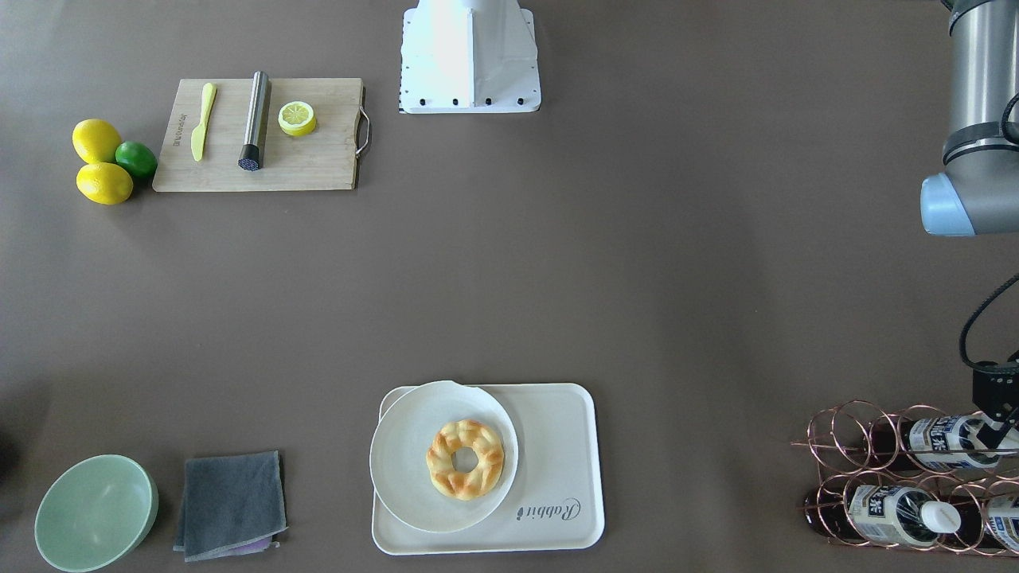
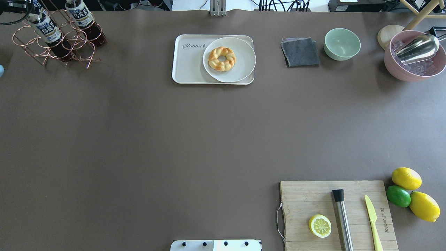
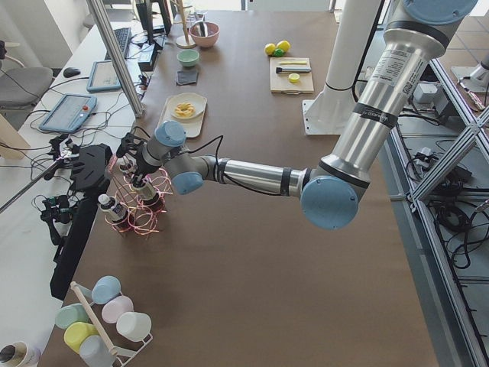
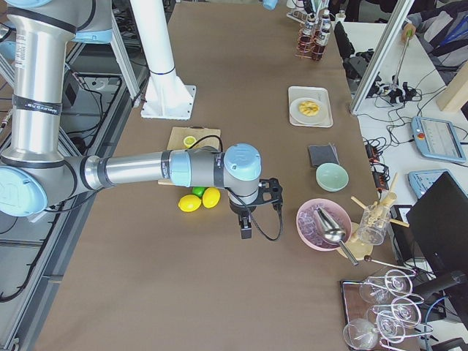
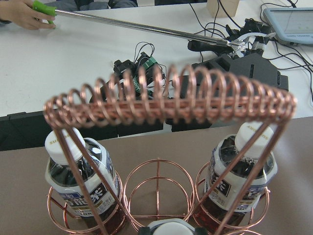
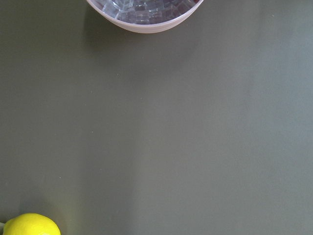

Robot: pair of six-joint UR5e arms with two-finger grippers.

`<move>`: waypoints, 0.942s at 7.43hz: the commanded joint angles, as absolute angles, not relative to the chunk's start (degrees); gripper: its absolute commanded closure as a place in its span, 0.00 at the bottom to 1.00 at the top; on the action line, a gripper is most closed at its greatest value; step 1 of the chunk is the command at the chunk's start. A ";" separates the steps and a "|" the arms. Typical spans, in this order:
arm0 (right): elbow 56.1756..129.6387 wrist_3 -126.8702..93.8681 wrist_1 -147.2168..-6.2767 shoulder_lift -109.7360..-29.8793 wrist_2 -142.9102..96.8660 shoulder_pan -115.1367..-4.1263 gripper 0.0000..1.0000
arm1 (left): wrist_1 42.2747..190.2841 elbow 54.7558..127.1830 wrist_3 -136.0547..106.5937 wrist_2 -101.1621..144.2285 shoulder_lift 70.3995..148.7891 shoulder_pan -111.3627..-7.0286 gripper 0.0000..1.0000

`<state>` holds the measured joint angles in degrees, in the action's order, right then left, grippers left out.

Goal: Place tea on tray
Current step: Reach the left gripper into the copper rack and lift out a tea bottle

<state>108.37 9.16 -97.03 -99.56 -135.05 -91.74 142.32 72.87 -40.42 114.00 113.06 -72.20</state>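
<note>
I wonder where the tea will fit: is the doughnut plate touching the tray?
Touching: the overhead view shows the plate lying on the tray, covering its right half.

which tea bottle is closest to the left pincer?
The tea bottle in the rack's robot-side row, white cap at the left wrist view's bottom edge, at the left pincer. The other two sit in the far row.

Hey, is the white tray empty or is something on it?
Not empty. A round plate holding a doughnut sits on one end of the tray; its lettered end is bare.
</note>
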 commanded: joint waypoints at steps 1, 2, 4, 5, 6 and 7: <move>108.19 9.23 -97.03 -99.41 -135.09 -91.76 0.00 | 137.91 77.16 -39.73 114.52 113.73 -74.78 1.00; 108.02 9.23 -97.03 -99.32 -135.09 -91.67 0.00 | 137.81 77.60 -39.20 114.70 113.73 -76.27 1.00; 107.67 9.14 -97.03 -99.14 -135.09 -91.58 0.00 | 136.94 79.00 -38.67 119.69 113.82 -79.35 1.00; 107.67 9.14 -97.03 -99.05 -135.09 -91.58 0.00 | 131.54 83.71 -38.67 121.53 113.82 -80.67 1.00; 107.58 9.14 -97.03 -98.97 -135.09 -91.23 0.00 | 124.44 89.76 -38.58 121.99 113.21 -80.94 1.00; 107.58 9.14 -97.03 -98.96 -135.17 -90.97 0.00 | 120.54 94.96 -38.58 121.47 111.29 -81.03 1.00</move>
<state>107.64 9.15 -97.03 -99.03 -135.09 -91.39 128.88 86.02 -38.64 121.20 113.41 -80.44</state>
